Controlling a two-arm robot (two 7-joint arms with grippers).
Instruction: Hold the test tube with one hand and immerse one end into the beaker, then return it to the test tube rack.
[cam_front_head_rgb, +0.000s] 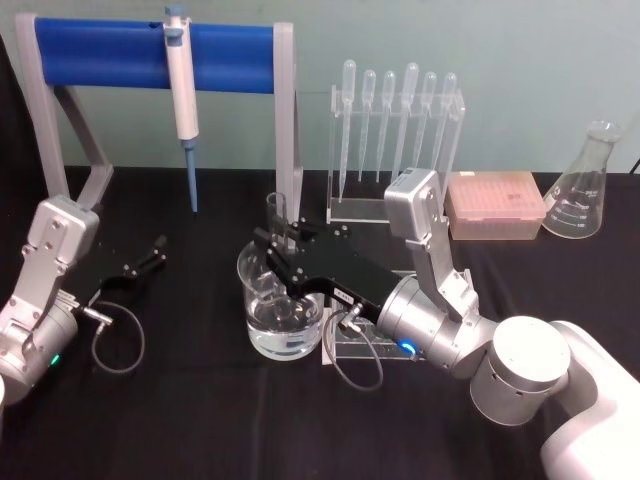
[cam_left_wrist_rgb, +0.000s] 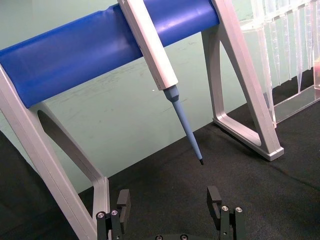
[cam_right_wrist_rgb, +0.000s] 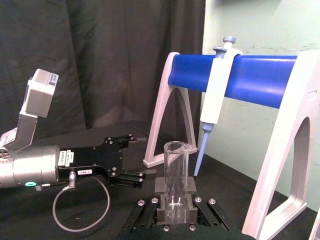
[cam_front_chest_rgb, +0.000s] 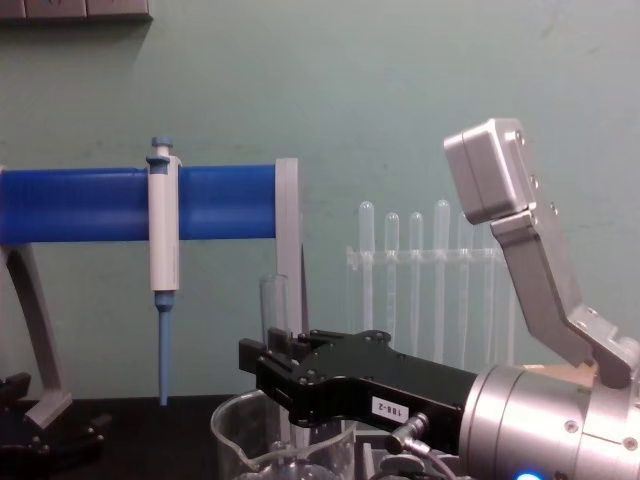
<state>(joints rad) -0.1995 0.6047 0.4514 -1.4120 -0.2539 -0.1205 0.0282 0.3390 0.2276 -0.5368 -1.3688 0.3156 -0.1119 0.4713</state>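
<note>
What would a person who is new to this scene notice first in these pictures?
Probably the black right gripper at the table's centre, shut on a clear glass test tube held upright inside the wide clear glass beaker. Next, the blue bar of the grey stand behind it, carrying a white-and-blue micropipette. The left gripper rests open, at the left.

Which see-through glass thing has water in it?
The wide clear glass beaker under the right claw holds water, with the clear glass test tube dipped in it. The cone-shaped glass flask looks empty.
</note>
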